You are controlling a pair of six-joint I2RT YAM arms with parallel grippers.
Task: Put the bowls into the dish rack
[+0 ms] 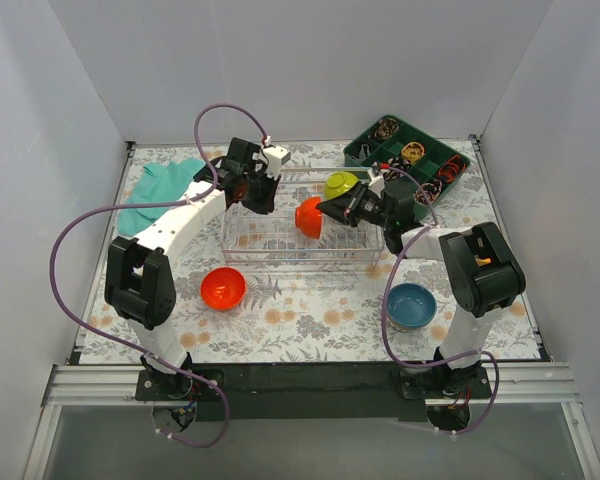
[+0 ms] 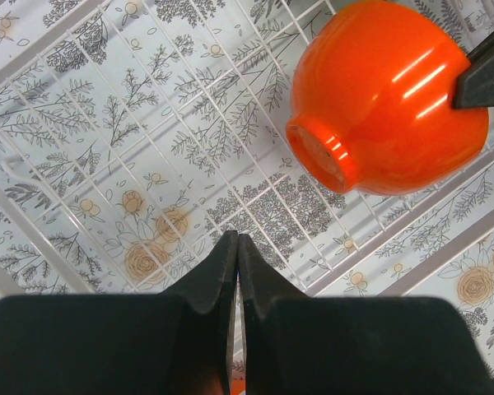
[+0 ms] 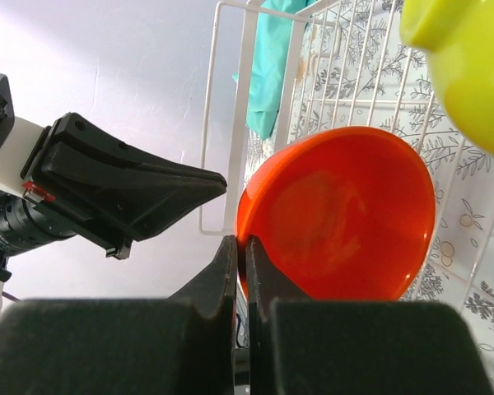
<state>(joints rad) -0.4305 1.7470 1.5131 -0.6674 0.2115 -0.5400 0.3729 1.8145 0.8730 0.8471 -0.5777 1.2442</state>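
Observation:
The dish rack (image 1: pixel 280 240), a white wire basket, stands mid-table. My right gripper (image 1: pixel 327 208) is shut on the rim of an orange bowl (image 1: pixel 310 217), holding it on edge over the rack's middle. The right wrist view shows the rim pinched in that gripper (image 3: pixel 241 247), with the bowl's inside (image 3: pixel 346 214) facing the camera. A yellow-green bowl (image 1: pixel 341 184) sits at the rack's far right end. My left gripper (image 1: pixel 260 195) hovers shut and empty over the rack's left end. From the left wrist, the orange bowl's underside (image 2: pixel 387 99) appears above the rack's wires (image 2: pixel 148 148). A second orange bowl (image 1: pixel 223 288) and a blue bowl (image 1: pixel 411 305) rest on the table.
A dark green compartment tray (image 1: pixel 405 160) with small items stands at the back right. A teal cloth (image 1: pixel 160 190) lies at the back left, behind the left arm. White walls close in the table on three sides.

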